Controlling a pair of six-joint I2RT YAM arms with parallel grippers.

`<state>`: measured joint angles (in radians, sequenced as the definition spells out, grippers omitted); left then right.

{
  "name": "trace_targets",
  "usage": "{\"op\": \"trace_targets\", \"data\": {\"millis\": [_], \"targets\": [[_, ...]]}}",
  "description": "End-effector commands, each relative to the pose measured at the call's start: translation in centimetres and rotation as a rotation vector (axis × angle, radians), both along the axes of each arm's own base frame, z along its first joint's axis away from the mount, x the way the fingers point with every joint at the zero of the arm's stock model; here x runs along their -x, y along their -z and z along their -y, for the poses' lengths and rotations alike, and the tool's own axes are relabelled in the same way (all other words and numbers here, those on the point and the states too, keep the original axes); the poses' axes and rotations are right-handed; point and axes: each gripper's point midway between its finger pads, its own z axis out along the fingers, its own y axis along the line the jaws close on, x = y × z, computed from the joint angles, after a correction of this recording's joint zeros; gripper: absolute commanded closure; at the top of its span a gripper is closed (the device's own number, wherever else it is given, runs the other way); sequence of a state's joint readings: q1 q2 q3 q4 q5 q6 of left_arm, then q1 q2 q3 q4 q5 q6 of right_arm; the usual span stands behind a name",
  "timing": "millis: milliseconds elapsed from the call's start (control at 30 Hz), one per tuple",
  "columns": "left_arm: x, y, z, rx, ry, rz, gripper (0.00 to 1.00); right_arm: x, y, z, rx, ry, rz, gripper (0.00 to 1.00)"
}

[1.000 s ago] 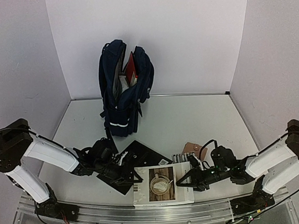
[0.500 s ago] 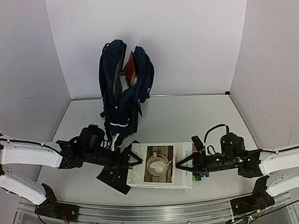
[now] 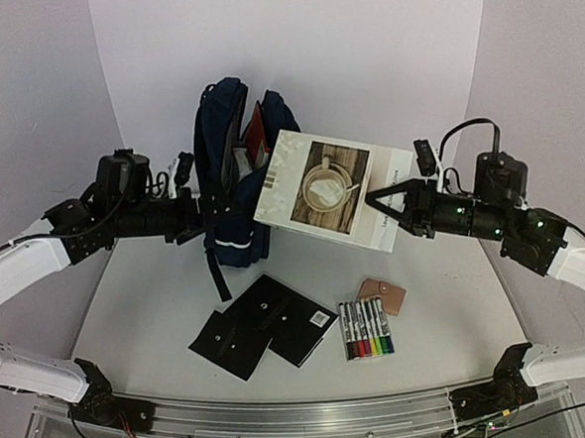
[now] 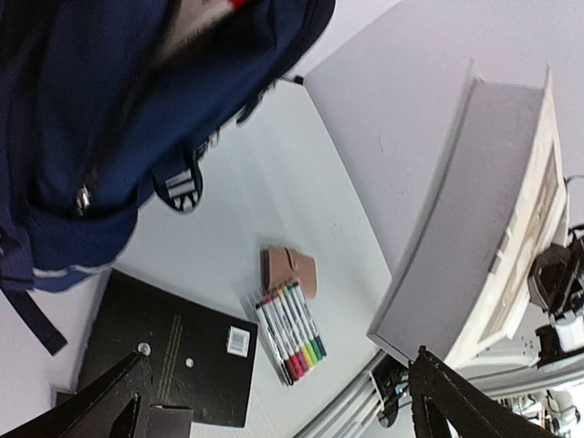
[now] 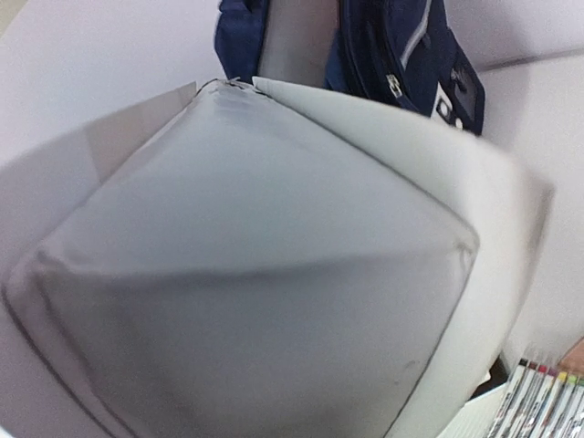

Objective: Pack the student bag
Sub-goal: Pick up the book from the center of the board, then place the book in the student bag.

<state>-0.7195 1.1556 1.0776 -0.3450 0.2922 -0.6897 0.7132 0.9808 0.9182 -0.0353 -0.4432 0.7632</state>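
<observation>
My right gripper (image 3: 381,202), clamped on a book (image 3: 325,189), holds it high just right of the backpack (image 3: 233,183) standing at the far wall; I'd steady the backpack with my left gripper (image 3: 195,217), jaws spread wide, then slide the book in edgewise.

A blurred book (image 5: 246,274) hides most of the student bag (image 5: 374,41).

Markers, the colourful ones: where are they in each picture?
Top external: markers lie low in the middle.
Left wrist: bottom middle, below the brown pouch.
Right wrist: just their ends, bottom right corner.
Shared landmark: the student bag, in all three.
</observation>
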Motion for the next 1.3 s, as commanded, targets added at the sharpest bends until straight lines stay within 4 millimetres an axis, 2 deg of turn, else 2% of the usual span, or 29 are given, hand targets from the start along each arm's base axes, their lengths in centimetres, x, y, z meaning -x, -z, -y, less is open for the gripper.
{"op": "trace_targets", "data": {"millis": [0, 133, 200, 300, 467, 633, 867, 1000, 1133, 1267], "targets": [[-3.7, -3.2, -3.2, -0.192, -0.116, 0.088, 0.02, -1.9, -4.5, 1.6, 0.098, 0.122, 0.137, 0.73], [-7.0, -6.7, -5.6, -0.234, -0.231, 0.175, 0.01, -3.7, -7.2, 1.5, 0.106, 0.188, 0.19, 0.73], [-8.3, -7.7, -6.4, -0.238, -0.261, 0.193, 0.01, -4.6, -8.4, 1.2, 0.105, 0.211, 0.208, 0.73], [-10.1, -8.9, -6.3, -0.246, -0.267, 0.214, 0.0, -6.1, -9.9, 1.0, 0.1, 0.258, 0.227, 0.74], [-12.9, -10.5, -4.8, -0.259, -0.256, 0.271, 0.0, -8.1, -12.1, 0.1, 0.099, 0.357, 0.247, 0.75], [-15.6, -12.1, -4.2, -0.296, -0.285, 0.338, 0.0, -9.5, -13.2, -1.9, 0.129, 0.459, 0.256, 0.75], [-18.6, -12.4, -4.6, -0.401, -0.347, 0.41, 0.02, -11.6, -12.5, -5.3, 0.192, 0.591, 0.231, 0.74], [-19.8, -11.9, -4.9, -0.452, -0.375, 0.433, 0.14, -12.8, -11.8, -7.3, 0.2, 0.661, 0.213, 0.74], [-20.2, -12.1, -5.0, -0.462, -0.381, 0.465, 0.35, -13.9, -10.2, -8.7, 0.238, 0.734, 0.188, 0.74], [-20.3, -12.1, -4.9, -0.472, -0.375, 0.49, 0.52, -14.1, -9.2, -10.9, 0.242, 0.714, 0.175, 0.74]]}}
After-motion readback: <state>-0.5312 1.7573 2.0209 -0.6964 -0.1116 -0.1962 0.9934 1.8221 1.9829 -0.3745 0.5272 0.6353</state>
